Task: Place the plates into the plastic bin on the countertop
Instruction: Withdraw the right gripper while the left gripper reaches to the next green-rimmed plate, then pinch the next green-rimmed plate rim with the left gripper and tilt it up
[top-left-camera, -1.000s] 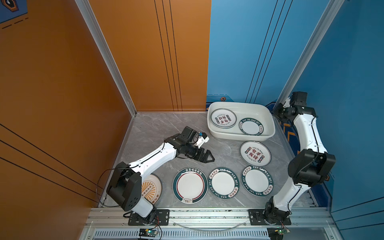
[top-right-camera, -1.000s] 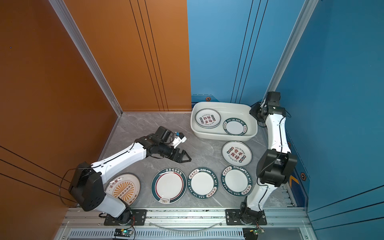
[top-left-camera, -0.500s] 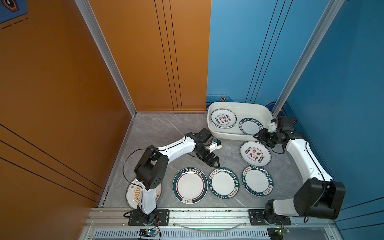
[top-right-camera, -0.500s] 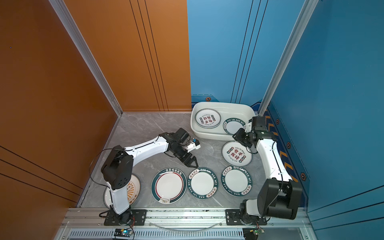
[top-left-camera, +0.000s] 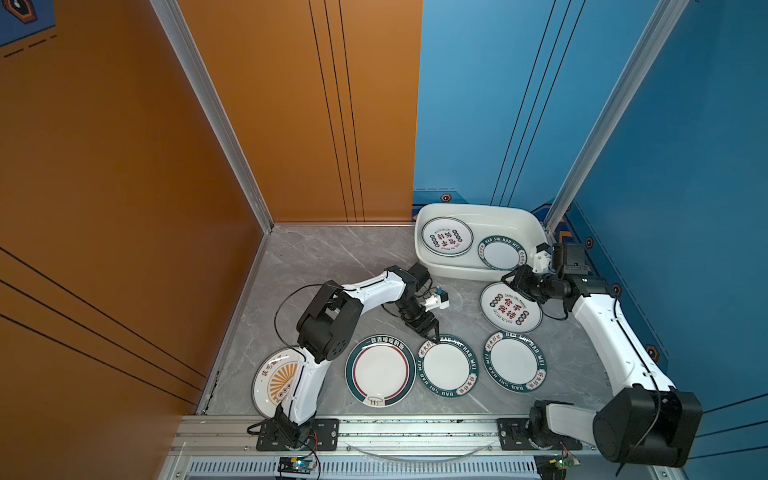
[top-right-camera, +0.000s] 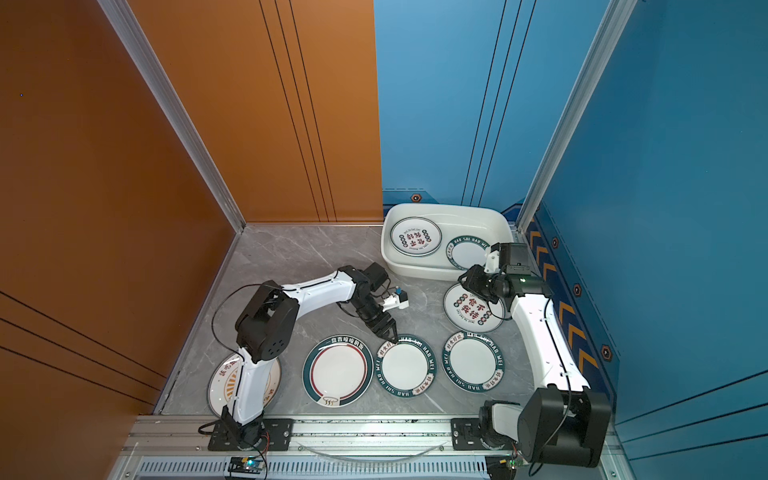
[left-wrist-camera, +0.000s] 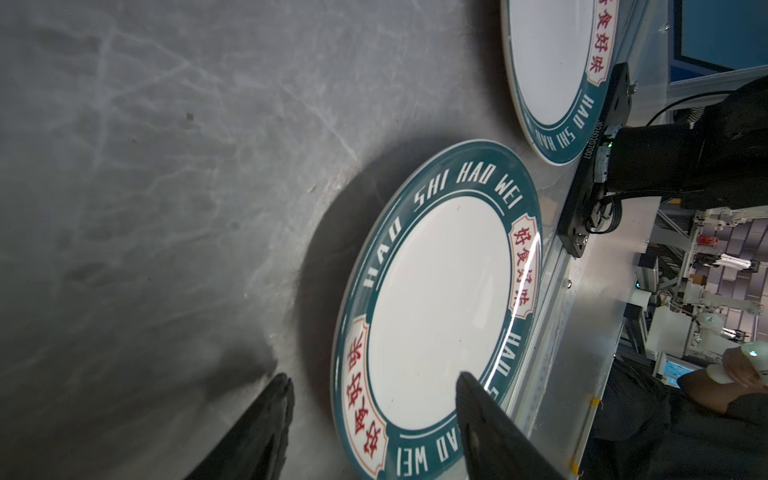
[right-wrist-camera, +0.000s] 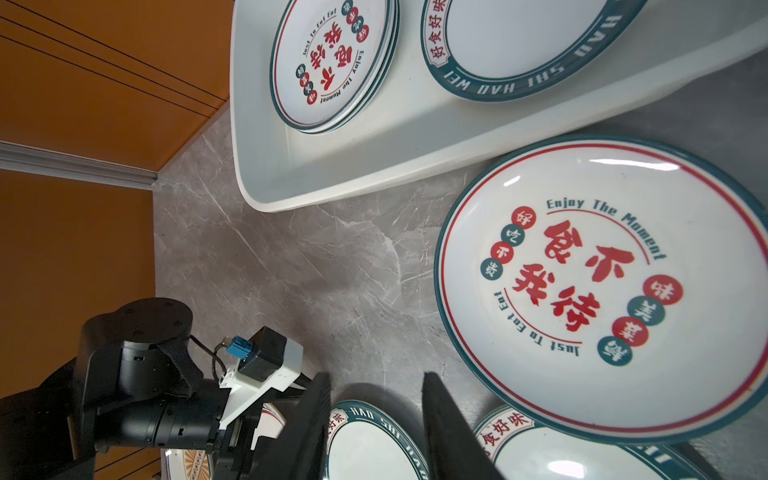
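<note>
Several plates lie on the countertop (top-left-camera: 332, 266): a sunburst plate (top-left-camera: 272, 380) partly under the left arm, a large red-ringed plate (top-left-camera: 380, 370), two green-rimmed plates (top-left-camera: 448, 365) (top-left-camera: 514, 360) and a red-character plate (top-left-camera: 510, 307). The plastic bin (top-left-camera: 457, 272) at the back right holds a red-character stack (top-left-camera: 446, 236) and a green-rimmed plate (top-left-camera: 500, 252). My left gripper (top-left-camera: 432, 332) is open, low at the middle green-rimmed plate (left-wrist-camera: 436, 311), its fingers either side of the rim. My right gripper (top-left-camera: 509, 280) hangs open and empty over the red-character plate's (right-wrist-camera: 602, 282) far edge, beside the bin (right-wrist-camera: 374, 166).
Orange wall panels close the left and the back's left half, blue panels the back's right half and the right. A metal rail (top-left-camera: 415, 432) with both arm bases runs along the front edge. The left arm's folded elbow (top-left-camera: 328, 328) stands over the countertop's left part. Bare marble lies behind the left arm.
The left gripper came down to the middle green-rimmed plate's rim and its jaws narrowed. The right arm swung down from the bin's right end to over the red-character plate.
</note>
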